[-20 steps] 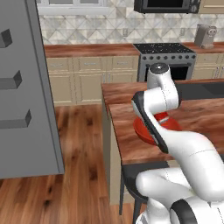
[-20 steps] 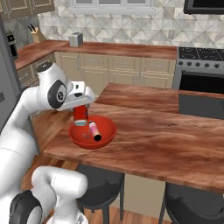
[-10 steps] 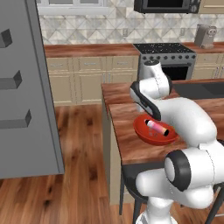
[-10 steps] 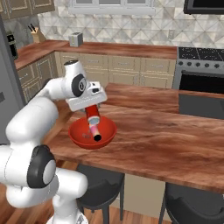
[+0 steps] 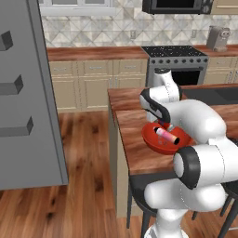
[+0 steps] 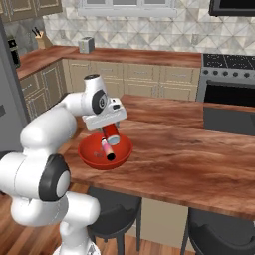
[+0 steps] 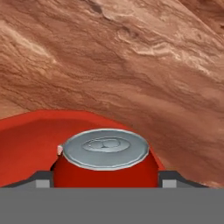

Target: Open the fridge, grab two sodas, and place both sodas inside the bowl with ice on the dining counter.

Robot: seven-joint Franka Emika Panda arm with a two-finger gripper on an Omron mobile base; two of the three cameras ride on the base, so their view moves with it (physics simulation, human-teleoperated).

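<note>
So my gripper [image 6: 110, 133] is clamped on the red soda can [image 7: 105, 164], one finger on each side of it, and I'm holding it over the red-orange bowl [image 6: 89, 154] on the dining counter [image 6: 199, 154]. In the hand view the silver top faces straight at the camera, so the can's long axis runs along my fingers. From the right base view the can looks tilted, upper end in my gripper and lower end slanting down toward the bowl. Can't read any brand or writing on it; the lid just shows the pressed tab outline, too blurry for letters.

The pink bottle [image 5: 167, 136] is already lying on its side inside the bowl. In the right base view its black end points toward the near rim, with the pink body running back under my hand. No label I can make out there either.

The grey fridge [image 5: 28, 93] stands off to the left, well apart from the counter.
</note>
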